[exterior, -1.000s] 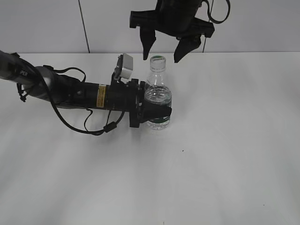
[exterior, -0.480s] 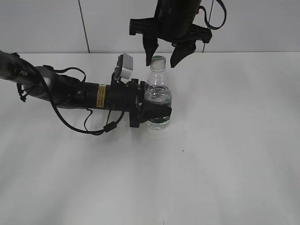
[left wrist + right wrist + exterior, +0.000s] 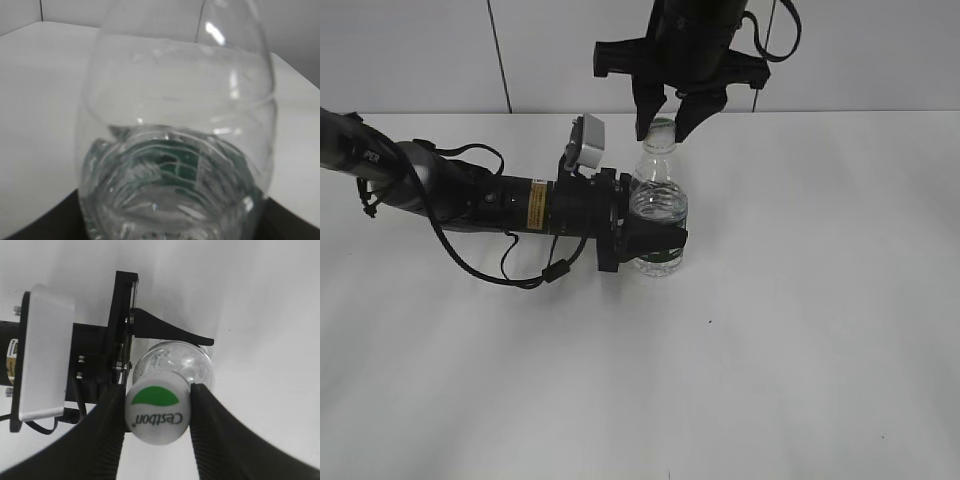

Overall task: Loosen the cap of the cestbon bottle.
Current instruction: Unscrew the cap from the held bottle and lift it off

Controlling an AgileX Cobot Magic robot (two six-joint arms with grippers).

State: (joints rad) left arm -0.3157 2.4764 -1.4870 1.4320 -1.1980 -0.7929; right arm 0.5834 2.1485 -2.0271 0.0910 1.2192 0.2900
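Observation:
The cestbon bottle stands upright on the white table, clear with a dark green label band low on its body. My left gripper is shut on the bottle's lower body from the left. The bottle fills the left wrist view. The white cap with its green leaf mark shows in the right wrist view. My right gripper comes down from above and its two fingers press against both sides of the cap. In the right wrist view the fingertips touch the cap left and right.
The white table stretches all round the bottle. A grey wall with a dark vertical seam stands behind. The left arm and its cables lie across the left of the table.
My right gripper has come down and closed from open, wide of the cap, onto the cap's sides. The left gripper and bottle have stayed still.

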